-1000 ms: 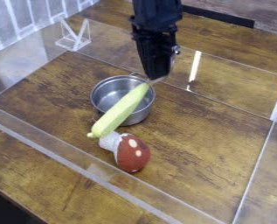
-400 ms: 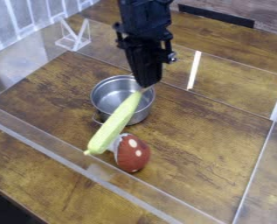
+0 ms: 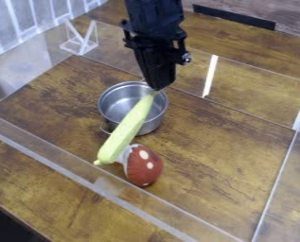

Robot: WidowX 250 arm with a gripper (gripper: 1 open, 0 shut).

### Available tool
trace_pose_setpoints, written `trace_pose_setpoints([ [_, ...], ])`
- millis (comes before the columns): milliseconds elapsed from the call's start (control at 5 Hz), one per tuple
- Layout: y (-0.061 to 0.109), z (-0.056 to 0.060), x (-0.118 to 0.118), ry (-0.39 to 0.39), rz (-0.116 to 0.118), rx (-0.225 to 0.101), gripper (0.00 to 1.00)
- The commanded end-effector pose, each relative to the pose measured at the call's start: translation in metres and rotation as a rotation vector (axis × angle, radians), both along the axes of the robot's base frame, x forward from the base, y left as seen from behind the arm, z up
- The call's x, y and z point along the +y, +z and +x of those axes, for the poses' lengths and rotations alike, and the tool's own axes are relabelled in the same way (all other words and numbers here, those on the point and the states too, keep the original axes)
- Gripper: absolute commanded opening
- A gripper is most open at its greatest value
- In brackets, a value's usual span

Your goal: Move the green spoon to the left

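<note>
The green spoon (image 3: 127, 128) is a long pale yellow-green piece slanting from the gripper down to the lower left, across the front rim of the steel pot (image 3: 109, 98). Its lower end lies just left of the toy mushroom (image 3: 142, 166); whether that end touches the wood I cannot tell. My gripper (image 3: 157, 87) points steeply down over the pot's right side and is shut on the spoon's upper end.
A thin white stick (image 3: 212, 76) stands to the right of the gripper. Clear acrylic walls (image 3: 63, 151) fence the wooden table on the front and sides. A small clear stand (image 3: 79, 38) sits at the back left.
The gripper has shifted a little to the left and rolled. The spoon's lower end has swung down and toward the front, closer to the mushroom.
</note>
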State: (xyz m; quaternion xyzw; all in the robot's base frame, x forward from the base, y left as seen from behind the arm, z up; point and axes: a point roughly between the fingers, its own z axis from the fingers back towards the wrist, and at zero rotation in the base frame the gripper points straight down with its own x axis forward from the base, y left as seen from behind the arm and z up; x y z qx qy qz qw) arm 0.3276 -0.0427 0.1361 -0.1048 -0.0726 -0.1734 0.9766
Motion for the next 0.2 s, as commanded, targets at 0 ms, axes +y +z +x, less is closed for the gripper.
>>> trace_pose_setpoints([
  [0, 0.0200, -0.0120, 0.0044, -0.018, -0.007, -0.089, 0.00],
])
